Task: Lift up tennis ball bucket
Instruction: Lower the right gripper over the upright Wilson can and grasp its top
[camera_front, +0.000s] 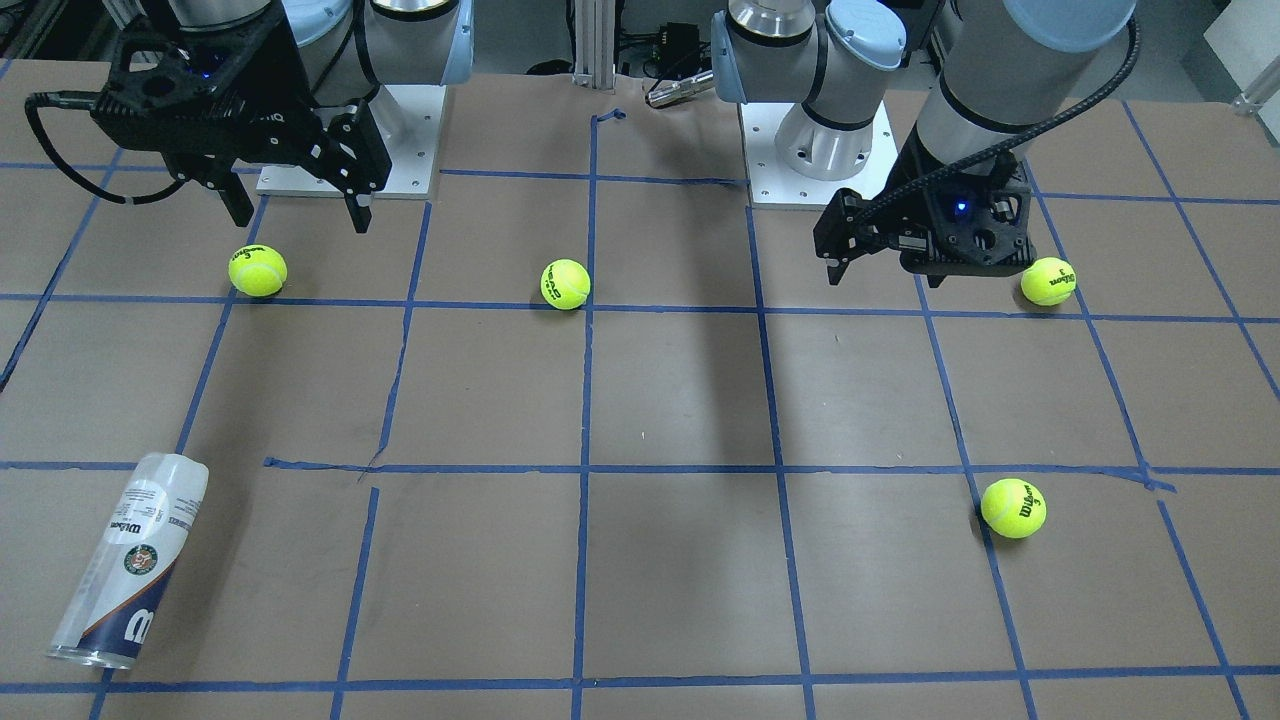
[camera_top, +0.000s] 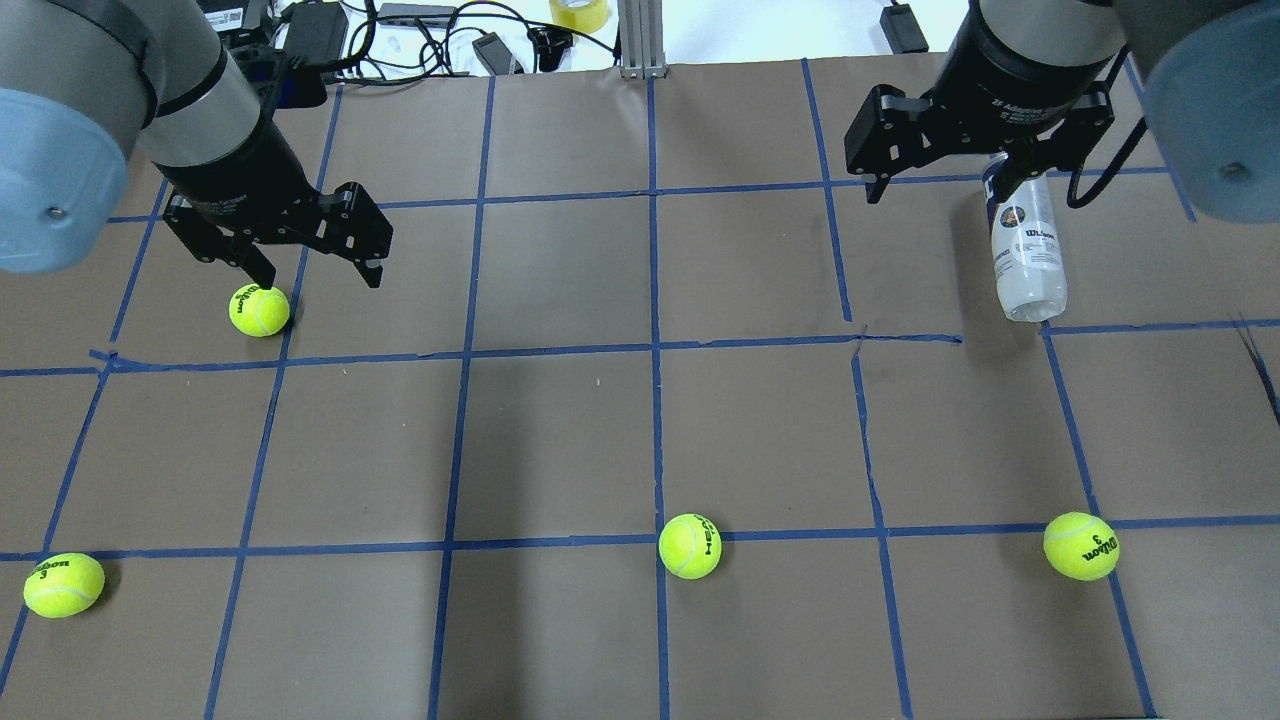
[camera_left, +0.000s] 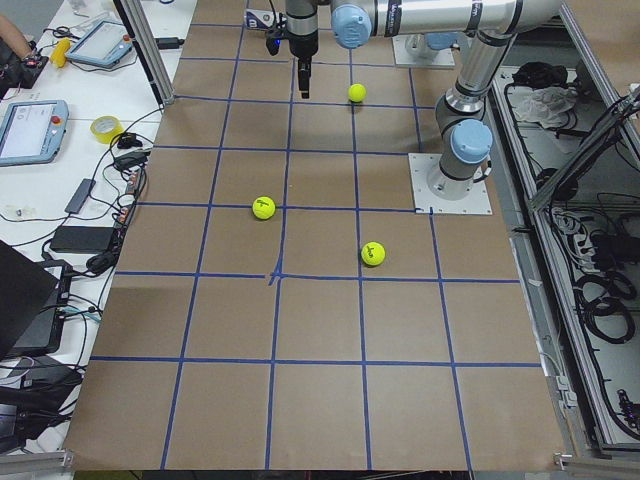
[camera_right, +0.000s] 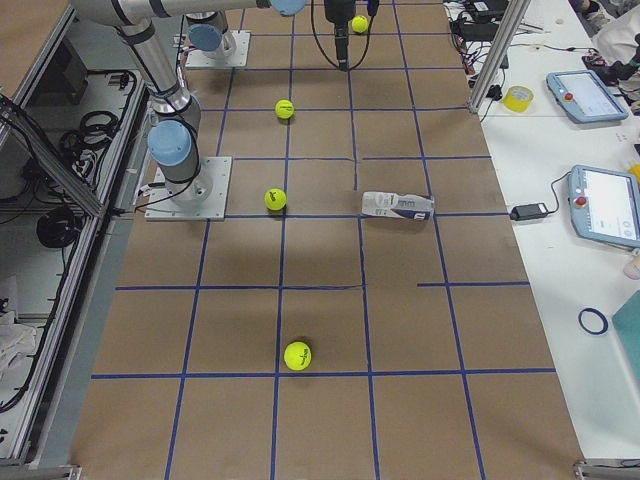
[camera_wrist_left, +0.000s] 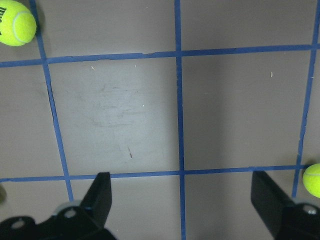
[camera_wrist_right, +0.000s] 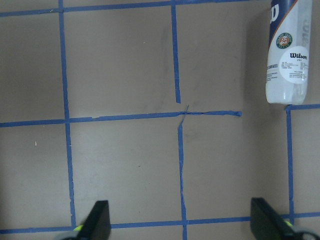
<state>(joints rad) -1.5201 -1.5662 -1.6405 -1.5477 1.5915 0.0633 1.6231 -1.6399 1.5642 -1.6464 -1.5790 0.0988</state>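
The tennis ball bucket (camera_front: 128, 565) is a clear Wilson can with a white label and a navy band. It lies on its side on the brown paper toward the table's far edge, on my right side. It also shows in the overhead view (camera_top: 1028, 255), the right wrist view (camera_wrist_right: 287, 50) and the exterior right view (camera_right: 398, 205). My right gripper (camera_front: 300, 222) is open and empty. It hangs high above the table, nearer my base than the bucket. My left gripper (camera_top: 322, 282) is open and empty above bare table.
Several yellow-green tennis balls lie on the blue-taped grid: one in the middle (camera_front: 565, 283), one before the right arm's base (camera_front: 257, 270), two on my left side (camera_front: 1047, 280) (camera_front: 1013, 507). Cables and a tape roll (camera_top: 580, 12) lie beyond the far edge.
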